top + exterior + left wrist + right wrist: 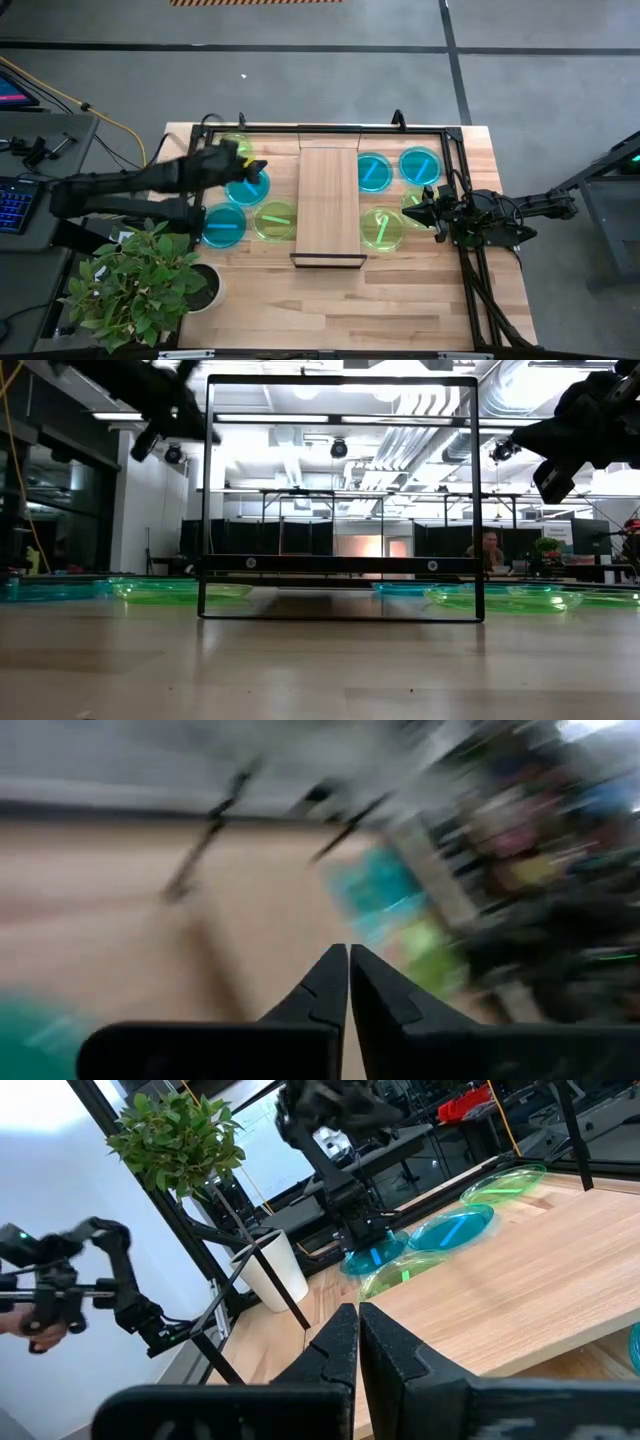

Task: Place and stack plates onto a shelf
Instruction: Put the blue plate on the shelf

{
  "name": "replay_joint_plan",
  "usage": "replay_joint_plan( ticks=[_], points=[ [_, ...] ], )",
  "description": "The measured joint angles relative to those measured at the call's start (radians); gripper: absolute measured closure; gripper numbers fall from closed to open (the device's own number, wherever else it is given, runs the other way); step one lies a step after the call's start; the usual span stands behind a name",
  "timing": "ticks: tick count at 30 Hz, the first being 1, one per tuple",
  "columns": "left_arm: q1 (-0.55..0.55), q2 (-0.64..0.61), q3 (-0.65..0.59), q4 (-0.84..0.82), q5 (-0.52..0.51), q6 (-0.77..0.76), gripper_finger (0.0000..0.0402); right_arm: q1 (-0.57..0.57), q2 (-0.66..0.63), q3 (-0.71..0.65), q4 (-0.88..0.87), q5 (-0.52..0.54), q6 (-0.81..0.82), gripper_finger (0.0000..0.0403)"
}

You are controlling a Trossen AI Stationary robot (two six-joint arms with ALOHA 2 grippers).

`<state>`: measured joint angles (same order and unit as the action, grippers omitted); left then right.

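Note:
The shelf (329, 205) is a long light-wood board in a thin black frame at the table's middle; its frame (340, 565) stands upright in the low view. Left of it, two cyan plates (247, 187) (222, 226) and two lime plates (235, 148) (275, 220) lie flat on the table. Right of it lie two cyan plates (374, 172) (419, 165) and two lime plates (381, 230) (413, 200). My left gripper (250, 165) hovers shut above the far-left plates. My right gripper (425, 210) is shut too (357, 1312), raised over the right lime plates.
A potted plant (140, 285) stands at the table's near left corner. A black metal frame (455, 150) runs along the far and right edges. Bare wood lies along the near edge (340, 300). A keyboard (15, 205) sits off the table's left.

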<state>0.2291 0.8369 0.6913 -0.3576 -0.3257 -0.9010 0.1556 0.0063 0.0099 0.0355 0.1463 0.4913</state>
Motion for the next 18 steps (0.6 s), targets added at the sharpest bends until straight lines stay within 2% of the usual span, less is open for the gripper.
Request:
replay_joint_plan(
  ticks=[3, 8, 13, 18],
  points=[
    [0.105, 0.106, 0.115, -0.26, 0.076, -0.01, 0.0384, 0.0, 0.0, 0.0, 0.0, 0.0, 0.0, 0.0402],
    [0.238, 0.229, 0.14, -0.386, 0.161, 0.075, 0.0364, 0.0, 0.0, 0.0, 0.0, 0.0, 0.0, 0.0402],
    [0.308, 0.344, 0.139, -0.515, 0.113, 0.118, 0.033, 0.0, 0.0, 0.0, 0.0, 0.0, 0.0, 0.0402],
    [0.356, 0.438, 0.139, -0.571, 0.057, 0.12, 0.028, 0.0, 0.0, 0.0, 0.0, 0.0, 0.0, 0.0402]
  ],
)
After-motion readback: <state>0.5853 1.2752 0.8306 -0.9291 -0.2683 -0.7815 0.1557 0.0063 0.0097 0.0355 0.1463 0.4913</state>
